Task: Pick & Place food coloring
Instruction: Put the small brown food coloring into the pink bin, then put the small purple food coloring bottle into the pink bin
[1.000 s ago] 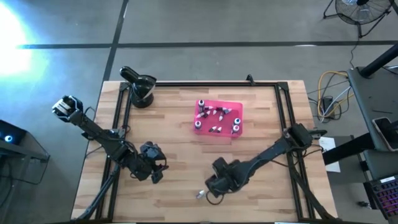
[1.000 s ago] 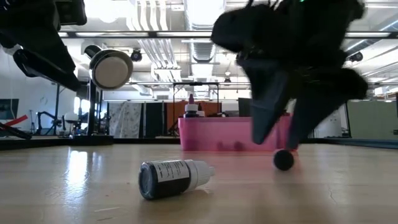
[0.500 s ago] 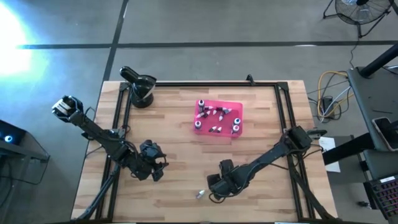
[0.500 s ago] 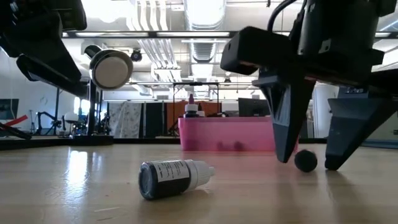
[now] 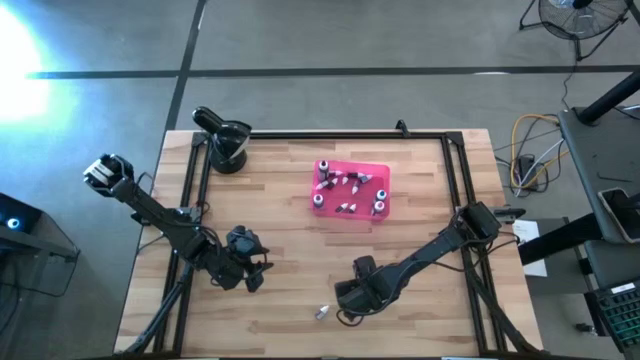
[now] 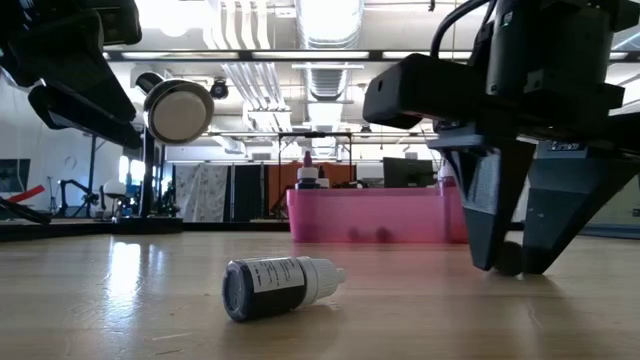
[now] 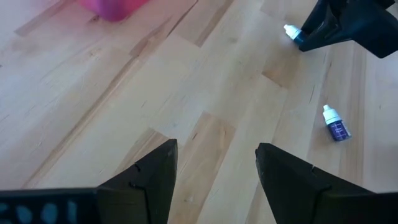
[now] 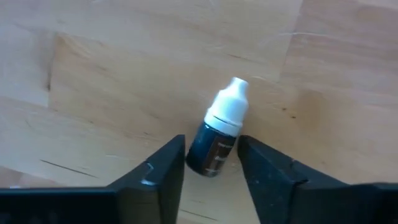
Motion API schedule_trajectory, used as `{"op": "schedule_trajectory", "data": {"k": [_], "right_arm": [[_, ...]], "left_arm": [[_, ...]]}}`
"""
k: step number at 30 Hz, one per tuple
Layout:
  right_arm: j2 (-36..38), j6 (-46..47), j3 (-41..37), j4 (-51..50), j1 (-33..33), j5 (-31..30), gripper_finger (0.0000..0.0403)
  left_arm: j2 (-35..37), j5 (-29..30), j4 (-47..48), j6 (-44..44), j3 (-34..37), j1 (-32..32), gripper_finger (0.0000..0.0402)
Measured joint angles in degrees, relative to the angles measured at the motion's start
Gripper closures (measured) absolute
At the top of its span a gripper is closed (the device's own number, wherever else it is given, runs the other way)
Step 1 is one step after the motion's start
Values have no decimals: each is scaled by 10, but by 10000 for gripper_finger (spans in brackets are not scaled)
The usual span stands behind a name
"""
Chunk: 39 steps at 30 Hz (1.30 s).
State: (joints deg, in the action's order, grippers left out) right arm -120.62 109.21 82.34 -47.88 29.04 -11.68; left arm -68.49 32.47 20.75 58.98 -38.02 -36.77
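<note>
A dark food coloring bottle (image 8: 214, 146) with a white cap lies on its side on the wooden table, and my right gripper (image 5: 345, 297) stands over it, fingers shut on it. A second dark bottle (image 6: 280, 288) lies on its side nearer the table's front edge (image 5: 322, 312). The pink tray (image 5: 385, 172) at the far middle holds several more bottles. My left gripper (image 7: 214, 162) hangs open above bare wood at the near left (image 5: 252, 278), holding nothing. My right gripper pinches the bottle's dark body (image 8: 198, 155) between its two fingers, with the white cap (image 8: 230, 102) sticking out beyond them. The fingers come from above, pointing down, and lie across the bottle. The bottle rests on its side on the table.
A black round-headed stand (image 5: 225, 140) sits at the table's far left corner. Black frame rails (image 5: 455, 170) run along the table's edges. Bare wood lies between the tray and both grippers.
My right gripper has sunk to the table and rolled about its pointing line. Its fingers, wide apart on either side of the dark bottle before, have closed onto it. The bottle has shifted a little along the table. The near bottle stays put.
</note>
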Motion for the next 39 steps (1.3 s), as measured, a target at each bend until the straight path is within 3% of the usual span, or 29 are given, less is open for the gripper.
{"op": "schedule_trajectory", "data": {"k": [7, 10, 14, 17, 20, 24, 29, 35, 39], "right_arm": [[7, -45, -2, -5, 1, -15, 320], [26, -62, -4, -3, 1, -94, 339], [115, -68, -2, -64, -21, -209, 340], [170, -116, -4, -117, -56, -249, 337], [213, -221, -9, -119, -118, -261, 335], [249, -359, -13, -94, -199, -220, 312], [266, -437, -13, -65, -247, -209, 252], [271, -461, -13, -67, -238, -232, 189], [270, -504, -14, -67, -208, -198, 171]], "left_arm": [[0, 2, -7, 0, 0, 0, 209], [0, 2, -7, 1, 0, 0, 209], [0, 7, -7, 9, 0, 0, 209], [0, 19, -10, 12, 0, 0, 209], [0, 28, -24, 12, 3, 0, 209], [0, 28, -44, 13, 8, 0, 209], [0, 25, -46, 43, 8, 0, 209], [0, 15, -47, 75, 8, -1, 209], [-1, 14, -57, 78, 8, -2, 209]]}}
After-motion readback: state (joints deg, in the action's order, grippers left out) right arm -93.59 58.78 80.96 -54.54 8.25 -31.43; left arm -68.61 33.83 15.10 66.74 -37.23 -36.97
